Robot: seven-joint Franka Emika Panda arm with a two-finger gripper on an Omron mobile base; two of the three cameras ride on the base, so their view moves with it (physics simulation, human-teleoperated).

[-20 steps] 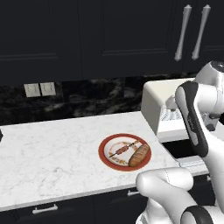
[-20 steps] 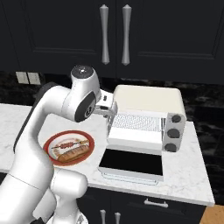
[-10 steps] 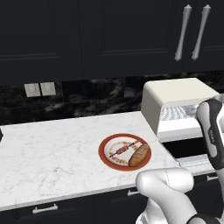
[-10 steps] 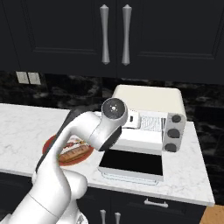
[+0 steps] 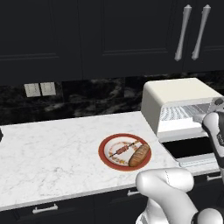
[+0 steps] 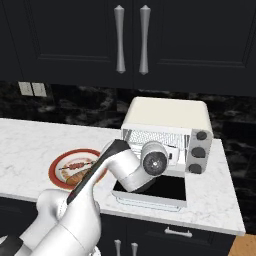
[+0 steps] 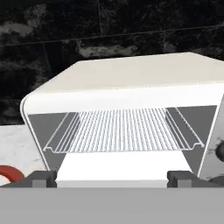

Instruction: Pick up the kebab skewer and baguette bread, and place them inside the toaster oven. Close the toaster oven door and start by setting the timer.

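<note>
Pincer (image 7: pixel 112 178): jaws wide, holding nothing, facing the oven mouth.
Oven (image 6: pixel 167 116): on the worktop (image 5: pixel 52 144), door (image 6: pixel 150 192) dropped flat, rack (image 7: pixel 122 130) bare.
Plate (image 5: pixel 107 148): left of the oven.
Skewer (image 5: pixel 123 149): on the plate.
Bread (image 5: pixel 139 155): on the plate, beside the skewer.

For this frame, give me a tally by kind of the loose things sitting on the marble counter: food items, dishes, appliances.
Food items: 2, the thin skewer with reddish meat chunks and the golden-brown oblong bread loaf.
Dishes: 1, the round red-rimmed plate holding both.
Appliances: 1, the cream-white boxy toaster oven, door folded down.
Total: 4
</note>
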